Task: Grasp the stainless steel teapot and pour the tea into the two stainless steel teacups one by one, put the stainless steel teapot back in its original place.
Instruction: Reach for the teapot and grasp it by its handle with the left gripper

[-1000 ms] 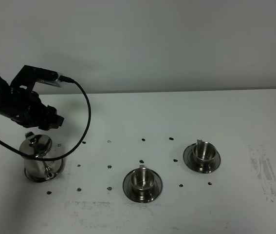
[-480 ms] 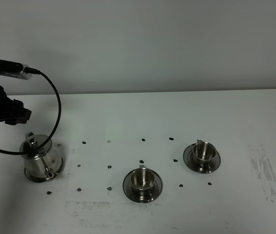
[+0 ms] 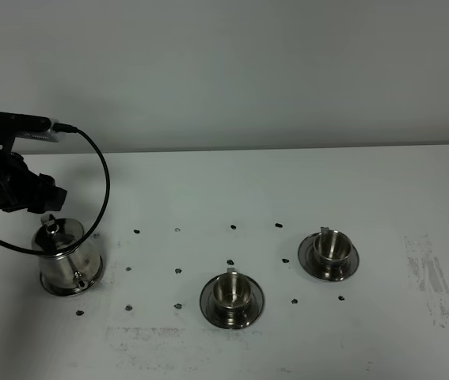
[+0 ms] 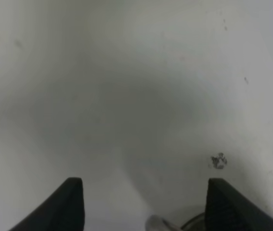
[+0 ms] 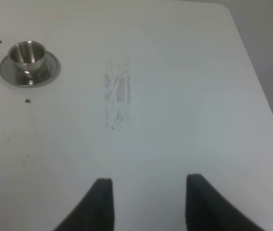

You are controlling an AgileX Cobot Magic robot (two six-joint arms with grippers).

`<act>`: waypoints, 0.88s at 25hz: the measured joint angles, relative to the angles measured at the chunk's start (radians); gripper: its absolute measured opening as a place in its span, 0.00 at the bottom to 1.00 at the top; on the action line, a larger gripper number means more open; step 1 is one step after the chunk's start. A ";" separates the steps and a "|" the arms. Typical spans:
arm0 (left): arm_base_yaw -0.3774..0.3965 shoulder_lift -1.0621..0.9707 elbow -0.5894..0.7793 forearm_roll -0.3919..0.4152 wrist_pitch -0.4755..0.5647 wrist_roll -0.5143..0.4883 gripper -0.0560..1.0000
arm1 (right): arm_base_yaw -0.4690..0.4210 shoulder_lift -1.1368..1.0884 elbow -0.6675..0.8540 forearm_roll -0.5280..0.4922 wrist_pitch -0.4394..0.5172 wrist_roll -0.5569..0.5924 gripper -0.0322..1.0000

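The stainless steel teapot [image 3: 67, 260] stands upright at the table's left, lid on, loop handle up. My left gripper [image 3: 48, 204] hangs open just above and behind its handle, not touching it. In the left wrist view the left gripper [image 4: 146, 207] shows two dark fingertips wide apart, with a sliver of the teapot [image 4: 156, 224] between them. The two stainless steel teacups sit on steel saucers, one at front centre [image 3: 231, 292], one further right [image 3: 332, 247]. The right gripper [image 5: 149, 202] hovers over bare table, fingers apart and holding nothing, far from the right teacup [image 5: 27, 54]. The tea and the original place are hidden.
Small black dots [image 3: 177, 269] mark the white table [image 3: 208, 190] between the teapot and the cups. A grey scuffed patch [image 3: 430, 277] lies near the right edge, also seen as the scuffed patch [image 5: 118, 94]. The left arm's black cable [image 3: 101, 170] loops over the teapot.
The left arm pulled back to the left, away from above the teapot, then came part of the way back toward its handle. Teapot and cups have not moved.
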 joint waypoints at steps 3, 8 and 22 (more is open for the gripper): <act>0.000 0.006 0.000 -0.007 0.002 0.006 0.57 | 0.000 0.000 0.000 0.000 0.000 0.000 0.36; 0.000 0.006 0.000 -0.002 0.034 0.017 0.57 | 0.000 0.000 0.000 0.000 0.000 0.001 0.36; 0.002 0.006 0.000 0.093 0.098 0.023 0.57 | 0.000 0.000 0.000 0.000 0.000 0.001 0.36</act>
